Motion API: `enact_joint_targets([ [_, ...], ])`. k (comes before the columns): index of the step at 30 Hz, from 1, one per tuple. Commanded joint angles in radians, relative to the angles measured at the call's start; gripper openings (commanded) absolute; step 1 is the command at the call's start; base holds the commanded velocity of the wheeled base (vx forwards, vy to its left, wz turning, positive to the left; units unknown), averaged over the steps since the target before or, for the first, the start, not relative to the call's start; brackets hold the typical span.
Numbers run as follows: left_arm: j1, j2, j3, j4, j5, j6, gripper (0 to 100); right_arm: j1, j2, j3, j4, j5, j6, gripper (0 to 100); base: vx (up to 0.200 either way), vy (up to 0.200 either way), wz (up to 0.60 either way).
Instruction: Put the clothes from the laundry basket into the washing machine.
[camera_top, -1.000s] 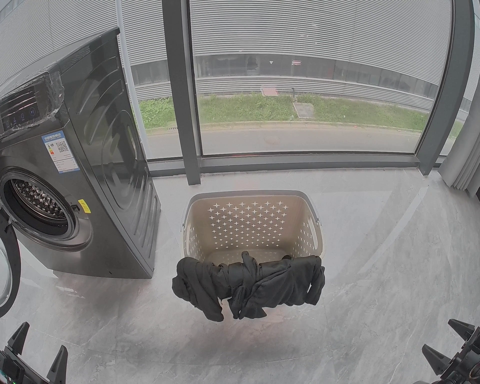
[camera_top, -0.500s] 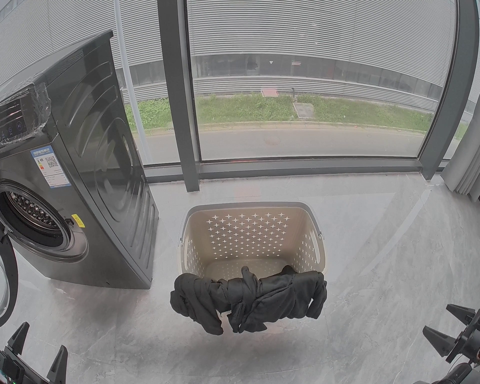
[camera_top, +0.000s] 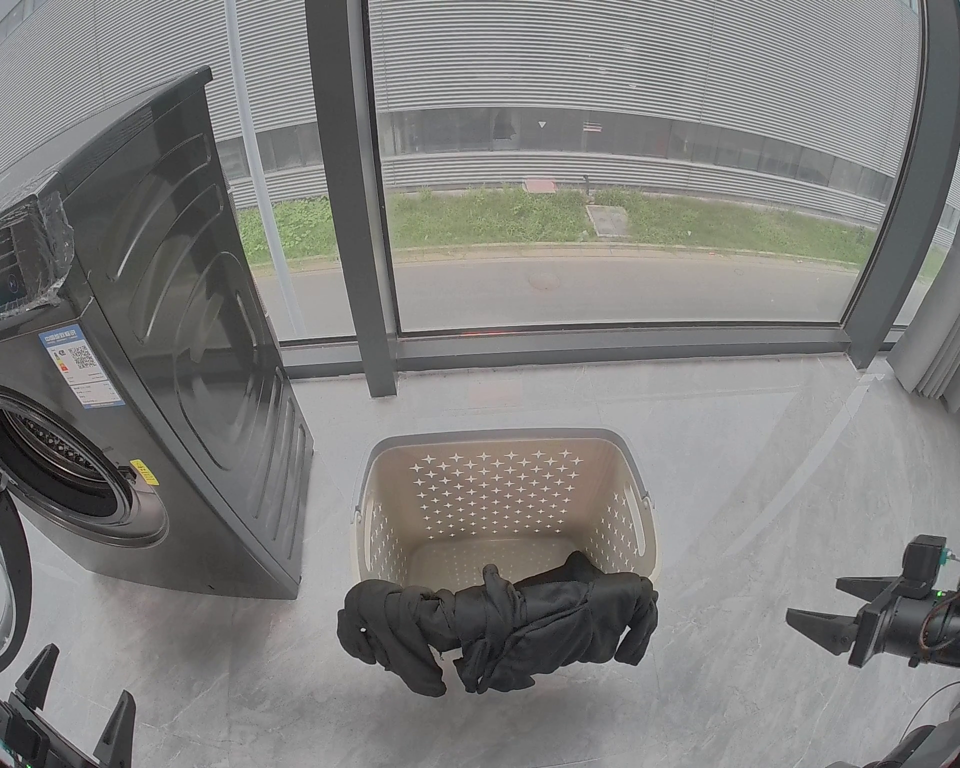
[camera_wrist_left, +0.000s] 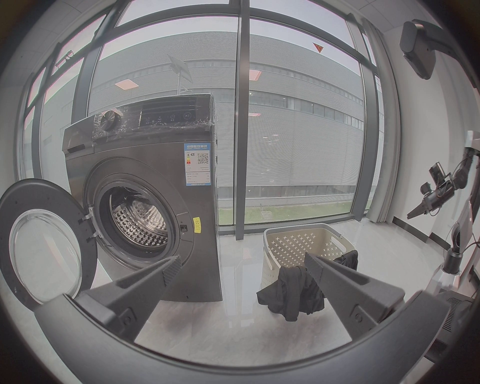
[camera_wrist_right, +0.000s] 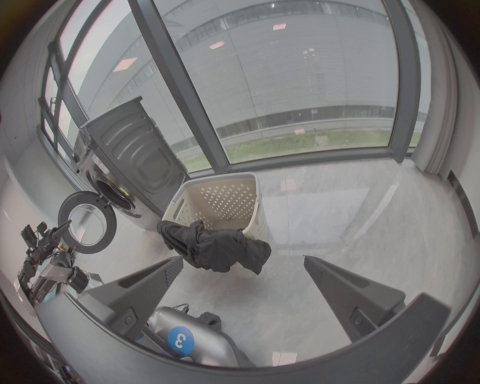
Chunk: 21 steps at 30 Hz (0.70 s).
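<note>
A cream laundry basket (camera_top: 505, 480) stands on the floor straight ahead. Dark clothes (camera_top: 500, 620) hang in a bunch over its near rim; the same clothes (camera_wrist_right: 215, 247) show in the right wrist view. The grey washing machine (camera_top: 160, 340) stands to the left with its round door (camera_wrist_left: 45, 250) swung open and its drum (camera_wrist_left: 137, 222) bare. My left gripper (camera_top: 87, 672) is low at the near left, open and holding nothing. My right gripper (camera_top: 815, 600) is open to the right of the basket, apart from it, fingers pointing left.
A tall window with a dark post (camera_top: 345, 200) runs behind the basket. A curtain (camera_top: 925, 340) hangs at the far right. Bare grey floor (camera_top: 760, 480) lies right of the basket and between basket and washer.
The whole head picture has shifted, so basket and washer sit lower and closer. My right gripper has moved in from the near right corner and turned to point left. The left gripper has kept still.
</note>
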Motion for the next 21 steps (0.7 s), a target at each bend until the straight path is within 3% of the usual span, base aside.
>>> enact_joint_targets([
  [1,0.000,-0.017,0.018,0.000,0.001,-0.001,100,0.058,0.293,-0.025,-0.084,0.004,0.004,100,0.000,0.000,0.00],
  [14,0.000,-0.017,0.018,0.000,-0.001,-0.001,100,0.097,0.620,-0.048,-0.300,-0.002,0.006,100,0.000,0.000,0.00],
  [17,0.000,-0.017,0.018,0.000,-0.001,-0.001,100,0.112,0.703,-0.047,-0.392,-0.005,0.015,100,-0.200,0.000,0.00],
  [21,0.000,-0.017,0.018,0.000,-0.001,-0.002,100,0.133,0.769,-0.053,-0.460,-0.010,0.030,100,0.000,0.000,0.00],
])
